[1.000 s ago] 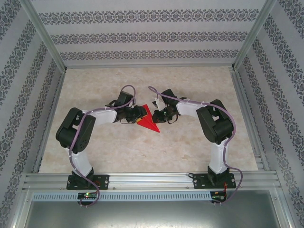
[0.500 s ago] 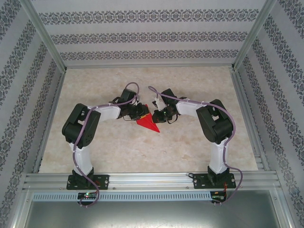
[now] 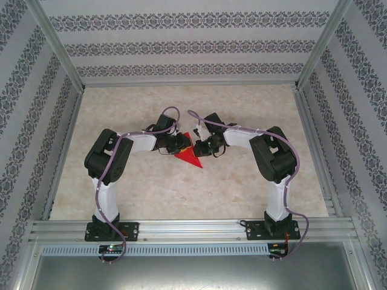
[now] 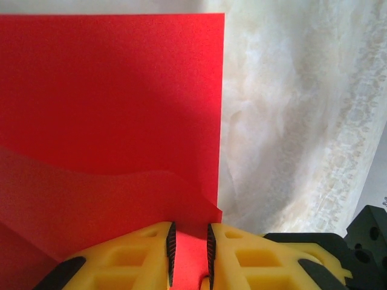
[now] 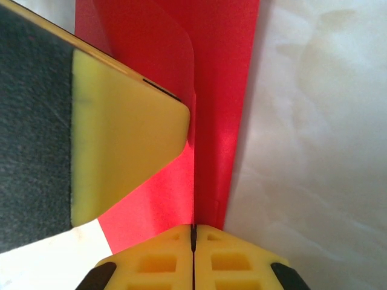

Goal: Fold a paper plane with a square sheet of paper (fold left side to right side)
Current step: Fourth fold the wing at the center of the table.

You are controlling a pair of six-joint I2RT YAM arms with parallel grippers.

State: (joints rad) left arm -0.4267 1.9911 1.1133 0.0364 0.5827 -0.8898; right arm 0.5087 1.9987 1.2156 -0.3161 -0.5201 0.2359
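The red paper is laid with its tip toward 5 o'clock. Its 2 o'clock edge is clamped by the right gripper; its 10 o'clock flap is straddled by the narrowly parted left gripper.

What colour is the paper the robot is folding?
The paper is plain bright red, with no pattern. The left wrist view shows it best.
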